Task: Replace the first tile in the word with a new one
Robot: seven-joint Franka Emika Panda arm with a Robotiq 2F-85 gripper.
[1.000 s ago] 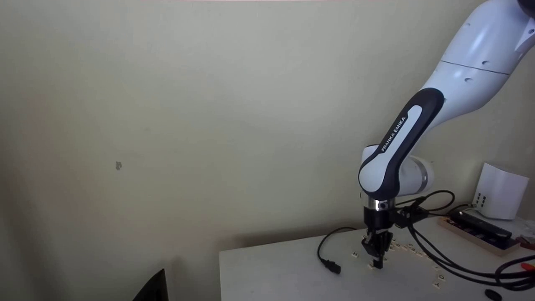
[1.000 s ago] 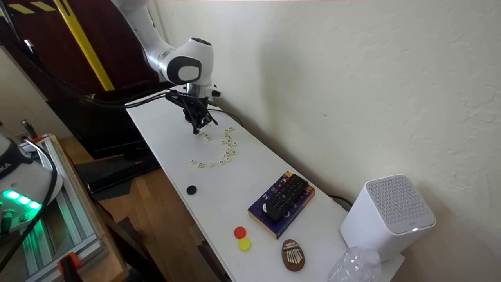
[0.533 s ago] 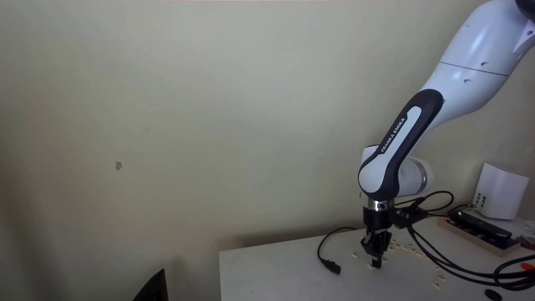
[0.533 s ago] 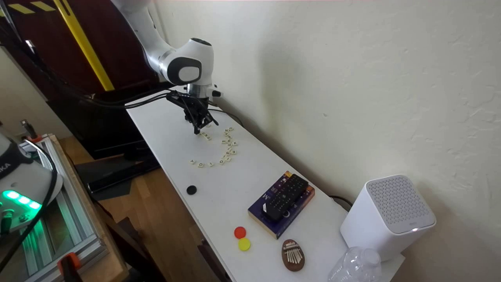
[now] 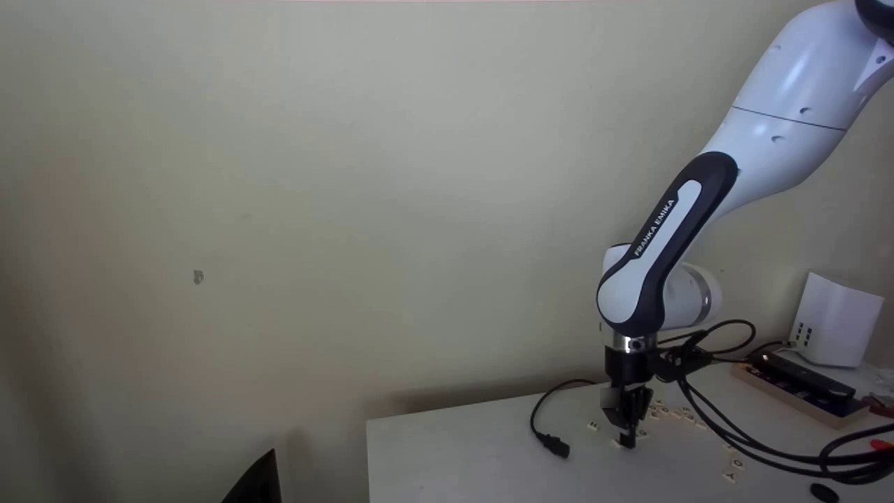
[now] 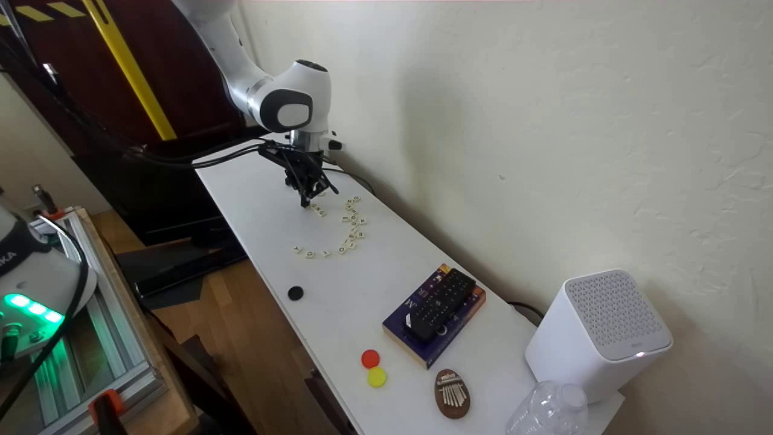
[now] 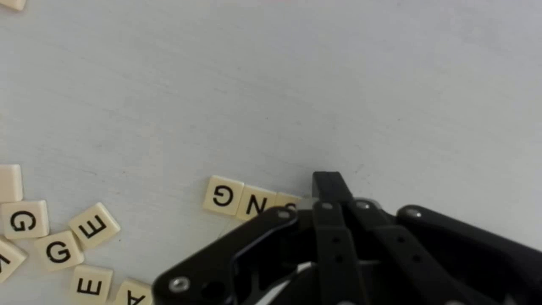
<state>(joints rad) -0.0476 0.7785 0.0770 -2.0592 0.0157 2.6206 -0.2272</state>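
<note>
So, the arm (image 5: 782, 119) slanted down over the counter (image 6: 338, 302) and had the end effector (image 7: 332, 186) pointing pretty much straight down. It was clenched, fingers together, tips right at the word row (image 7: 250, 198); couldn't see if a tile was pinched in there. That row sat toward the short edge away from the white box (image 6: 574, 344). G tile (image 7: 223, 195) and N tile (image 7: 256, 204) showed fine, the next was half covered, and the word's front end was hidden behind the black linkages (image 7: 228, 250). In an exterior view a pale tile (image 5: 617, 443) poked out just beside the tips; couldn't tell if that was the first tile. Loose tiles (image 7: 24, 219) trailed from near the wall edge round toward the outer long edge. Black cables (image 5: 855, 477) off the wrist blocked some of the counter in an exterior view. Near the outer edge lay a black disc (image 6: 295, 293), plus a red disc (image 6: 370, 358) and yellow disc (image 6: 377, 377) side by side. A book (image 6: 406, 334) with a remote (image 6: 439, 305) on top sat closer to the wall edge, white box at the wall-side corner.
</note>
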